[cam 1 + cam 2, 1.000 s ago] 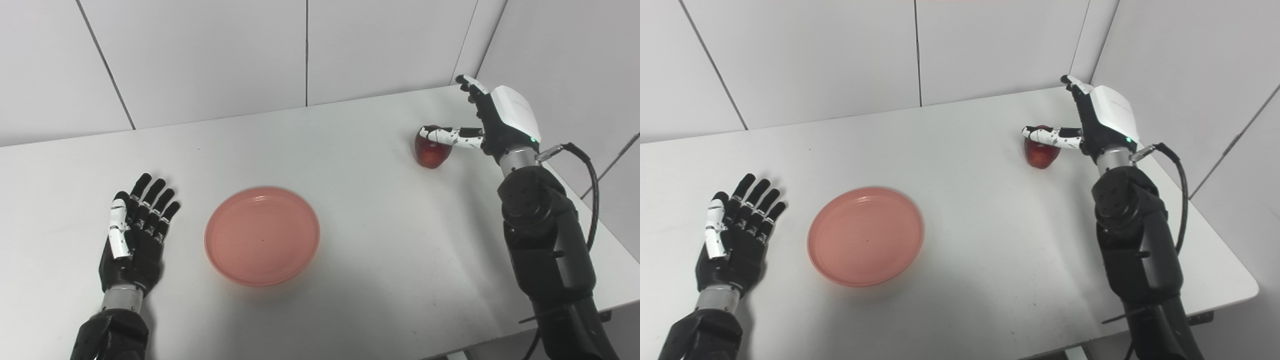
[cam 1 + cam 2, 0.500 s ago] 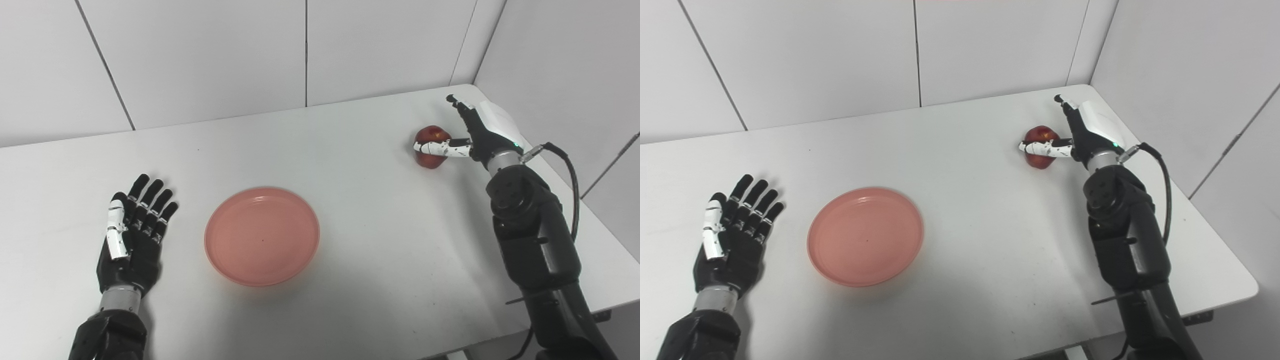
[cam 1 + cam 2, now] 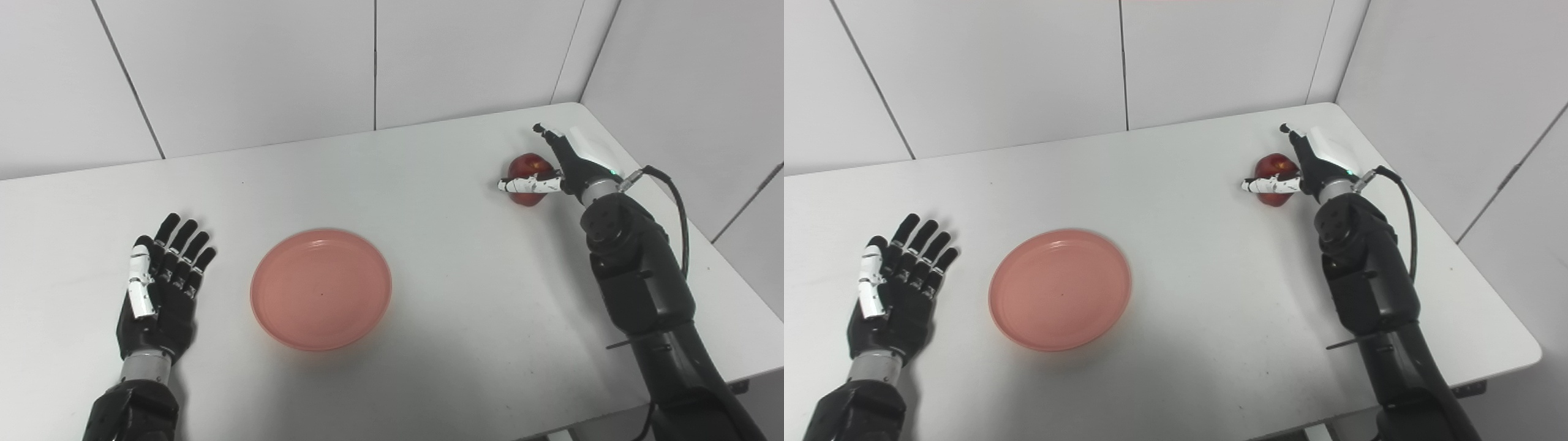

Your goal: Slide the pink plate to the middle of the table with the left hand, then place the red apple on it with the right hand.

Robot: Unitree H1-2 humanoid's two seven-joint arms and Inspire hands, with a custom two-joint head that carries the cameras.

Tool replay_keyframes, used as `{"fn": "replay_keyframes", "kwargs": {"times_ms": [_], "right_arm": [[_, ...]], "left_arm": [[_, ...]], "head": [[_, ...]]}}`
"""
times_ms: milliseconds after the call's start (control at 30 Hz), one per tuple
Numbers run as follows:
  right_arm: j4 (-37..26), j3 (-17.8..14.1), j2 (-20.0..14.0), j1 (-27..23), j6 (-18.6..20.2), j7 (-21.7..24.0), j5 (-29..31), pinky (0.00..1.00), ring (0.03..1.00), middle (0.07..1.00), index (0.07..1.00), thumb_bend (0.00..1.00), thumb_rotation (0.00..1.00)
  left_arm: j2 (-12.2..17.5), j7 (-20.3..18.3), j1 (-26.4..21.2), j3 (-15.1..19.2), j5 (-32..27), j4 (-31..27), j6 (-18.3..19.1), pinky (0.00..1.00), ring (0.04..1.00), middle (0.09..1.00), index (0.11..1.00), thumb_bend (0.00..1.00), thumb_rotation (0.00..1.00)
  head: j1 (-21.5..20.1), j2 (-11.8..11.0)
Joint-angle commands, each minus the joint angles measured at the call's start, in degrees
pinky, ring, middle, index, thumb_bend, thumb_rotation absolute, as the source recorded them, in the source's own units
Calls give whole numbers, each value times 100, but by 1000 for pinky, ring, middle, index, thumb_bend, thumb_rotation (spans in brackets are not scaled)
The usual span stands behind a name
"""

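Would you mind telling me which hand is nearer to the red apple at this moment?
Right. The right hand is at the red apple, thumb across its front and fingers apart. The left hand lies open at the table's left side, beside the pink plate.

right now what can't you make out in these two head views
- Right hand: edge-on beside the red apple in both views; contact and finger closure unclear.
- Apple's lower front: crossed by the white thumb.
- Left hand: flat, palm up; underside hidden.
- Both arms: cut off by the bottom edge.
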Motion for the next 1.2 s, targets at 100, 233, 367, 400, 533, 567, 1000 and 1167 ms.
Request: {"fn": "replay_keyframes", "kwargs": {"times_ms": [100, 233, 367, 400, 533, 567, 1000, 1167], "right_arm": [[17, 28, -120, -311, -11, -214, 8, 770, 881, 915, 901, 1000, 433], [88, 114, -217, -320, -15, -261, 25, 766, 876, 909, 899, 1000, 419], [187, 97, -253, -345, -11, -215, -43, 764, 871, 904, 901, 1000, 413], [183, 96, -267, -337, -11, -211, -25, 764, 869, 901, 900, 1000, 410], [191, 79, -298, -316, -11, -188, 2, 710, 830, 870, 875, 1000, 408], [193, 72, -300, -312, -11, -207, 42, 706, 828, 868, 873, 1000, 407], [340, 251, -465, -259, -226, -784, 456, 505, 601, 663, 677, 840, 299], [472, 308, -515, -269, -299, -1014, 669, 482, 545, 592, 577, 784, 241]], "left_arm": [[-18, 38, -41, -1, -12, -62, -83, 905, 897, 892, 870, 348, 1000], [-4, 32, -40, 6, -30, -64, -58, 908, 898, 892, 870, 352, 1000], [-6, 27, -40, 10, -50, -77, -41, 912, 900, 895, 871, 355, 1000], [-9, 26, -39, 4, -48, -93, -39, 911, 900, 895, 871, 355, 1000], [-9, 31, -40, -3, -29, -85, -50, 909, 896, 893, 871, 354, 1000], [-10, 39, -40, -6, -19, -82, -49, 909, 896, 893, 871, 354, 1000], [-16, 44, -19, -19, -22, -127, -23, 898, 891, 889, 867, 355, 1000], [-28, 76, -10, -29, -10, -146, -19, 898, 891, 887, 865, 353, 1000]], "head": [[10, 15], [9, 23], [17, 31], [13, 36], [12, 37], [12, 37], [25, 66], [45, 74]]}}
